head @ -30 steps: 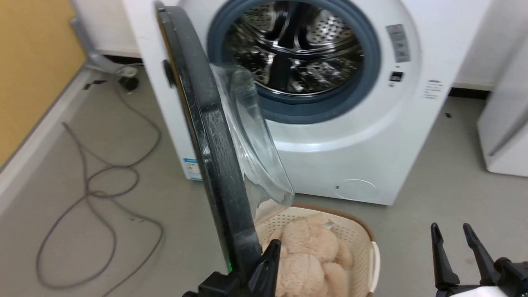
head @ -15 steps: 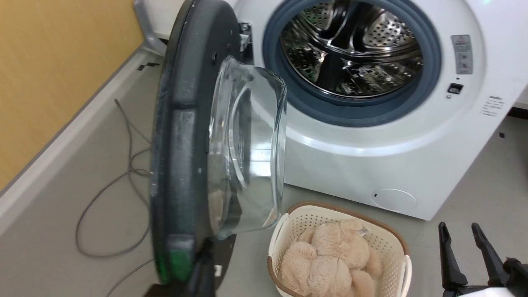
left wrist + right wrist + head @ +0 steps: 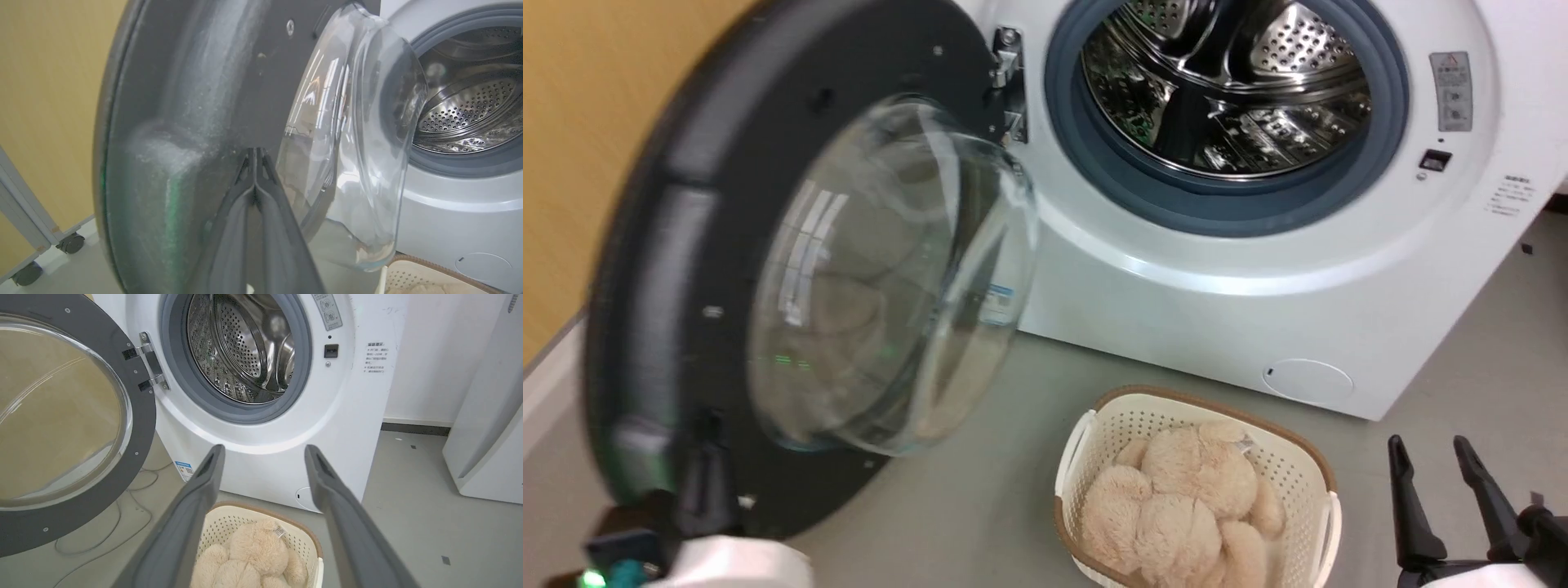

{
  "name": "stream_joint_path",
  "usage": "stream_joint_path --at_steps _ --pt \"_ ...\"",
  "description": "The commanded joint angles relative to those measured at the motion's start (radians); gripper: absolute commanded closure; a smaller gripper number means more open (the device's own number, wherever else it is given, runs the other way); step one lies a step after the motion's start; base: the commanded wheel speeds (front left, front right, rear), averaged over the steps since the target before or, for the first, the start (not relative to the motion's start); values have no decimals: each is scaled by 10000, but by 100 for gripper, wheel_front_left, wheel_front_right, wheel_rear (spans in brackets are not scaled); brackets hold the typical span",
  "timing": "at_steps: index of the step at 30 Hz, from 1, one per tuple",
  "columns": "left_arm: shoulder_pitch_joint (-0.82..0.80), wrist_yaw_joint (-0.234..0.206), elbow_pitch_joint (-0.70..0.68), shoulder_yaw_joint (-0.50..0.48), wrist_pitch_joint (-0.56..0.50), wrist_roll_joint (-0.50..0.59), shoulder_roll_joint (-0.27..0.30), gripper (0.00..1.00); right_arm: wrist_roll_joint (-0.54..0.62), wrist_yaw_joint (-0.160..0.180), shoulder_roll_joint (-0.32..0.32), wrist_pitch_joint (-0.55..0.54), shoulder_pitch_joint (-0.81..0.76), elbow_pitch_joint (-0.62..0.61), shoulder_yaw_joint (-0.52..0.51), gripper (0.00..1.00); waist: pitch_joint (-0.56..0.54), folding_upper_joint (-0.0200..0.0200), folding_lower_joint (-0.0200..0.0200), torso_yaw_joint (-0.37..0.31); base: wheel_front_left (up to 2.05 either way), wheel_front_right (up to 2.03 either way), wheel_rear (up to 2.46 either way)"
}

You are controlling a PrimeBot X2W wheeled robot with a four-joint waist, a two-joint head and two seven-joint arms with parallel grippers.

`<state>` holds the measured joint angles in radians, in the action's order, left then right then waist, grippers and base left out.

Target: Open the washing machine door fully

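Plainly, left gripper [image 3: 255,157], pinched together on nothing, only presses the washing machine door [image 3: 184,81] and may skid off; right gripper [image 3: 263,449] gapes empty.

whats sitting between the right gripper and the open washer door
Head view: a cream basket holding a beige plush toy stands on the floor between them.

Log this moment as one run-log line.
door: wide open on its hinge, drum exposed | left pincer: shut, tips at door's back | right pincer: open, empty, near basket
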<state>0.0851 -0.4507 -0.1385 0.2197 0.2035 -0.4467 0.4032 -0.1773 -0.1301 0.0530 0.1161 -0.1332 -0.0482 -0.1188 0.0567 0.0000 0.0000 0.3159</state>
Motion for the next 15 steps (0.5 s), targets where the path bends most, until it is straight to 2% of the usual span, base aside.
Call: stream_joint_path --at_steps 1,5,15 --pt "-199 37 137 -172 96 -84 95 100 -17 -6 -28 -4 113 -84 -15 0 88 0 0 -85 0 0 0" --pt "-707 347 991 -902 316 -467 353 100 10 -6 -28 -25 174 -100 -2 0 203 0 0 -259 0 0 0" --pt "-2248 1476 3974 -2248 561 -1094 783 100 109 -6 -28 -86 428 -132 40 0 467 0 0 -603 0 0 0"
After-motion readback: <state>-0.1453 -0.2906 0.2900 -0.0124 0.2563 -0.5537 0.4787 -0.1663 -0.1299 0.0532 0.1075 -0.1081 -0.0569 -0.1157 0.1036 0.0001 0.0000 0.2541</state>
